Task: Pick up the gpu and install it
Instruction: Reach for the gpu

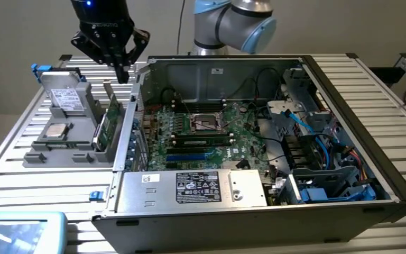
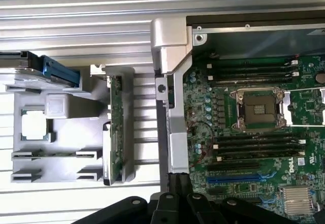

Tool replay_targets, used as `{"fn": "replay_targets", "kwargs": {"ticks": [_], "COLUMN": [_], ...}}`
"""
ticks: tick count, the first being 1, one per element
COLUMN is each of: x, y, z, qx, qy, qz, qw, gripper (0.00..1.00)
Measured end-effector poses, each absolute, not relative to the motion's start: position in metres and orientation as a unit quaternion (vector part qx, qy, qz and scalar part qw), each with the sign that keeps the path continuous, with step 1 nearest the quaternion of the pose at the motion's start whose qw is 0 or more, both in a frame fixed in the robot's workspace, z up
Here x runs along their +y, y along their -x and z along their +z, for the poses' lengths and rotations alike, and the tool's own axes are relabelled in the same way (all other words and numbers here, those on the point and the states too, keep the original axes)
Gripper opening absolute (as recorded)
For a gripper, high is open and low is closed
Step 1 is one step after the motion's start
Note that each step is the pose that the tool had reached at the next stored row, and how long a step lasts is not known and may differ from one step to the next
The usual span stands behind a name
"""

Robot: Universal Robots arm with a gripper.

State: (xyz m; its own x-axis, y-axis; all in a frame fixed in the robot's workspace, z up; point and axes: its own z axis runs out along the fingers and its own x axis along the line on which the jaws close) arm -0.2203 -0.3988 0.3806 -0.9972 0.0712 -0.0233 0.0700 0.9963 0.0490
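table (image 1: 372, 79): ribbed aluminium slats, cut off at the frame edges.
computer case (image 1: 404, 196): open dark steel box holding a green motherboard (image 1: 196, 132); cables mask the bays at the exterior view's right.
holder (image 1: 62, 153): matte grey moulded tray, just beside the case.
gripper (image 1: 122, 78): black, fingers pressed together on nothing, hanging above the case's edge beside the holder.
gpu (image 1: 111, 119): thin green card standing on edge in the holder's slot nearest the case. The wrist view shows it edge-on (image 2: 117, 132), its cooler hard to make out.
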Motion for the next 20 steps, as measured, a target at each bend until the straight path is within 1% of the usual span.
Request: {"fn": "replay_targets", "kwargs": {"ticks": [12, 20], "x": [-0.399, -0.389], "y": [0.273, 0.290], "z": [0.368, 0.358], "qx": [0.999, 0.999], "qy": [-0.035, -0.035], "qz": [0.024, 0.024], "qw": [0.012, 0.013], "gripper": [0.12, 0.12]}}
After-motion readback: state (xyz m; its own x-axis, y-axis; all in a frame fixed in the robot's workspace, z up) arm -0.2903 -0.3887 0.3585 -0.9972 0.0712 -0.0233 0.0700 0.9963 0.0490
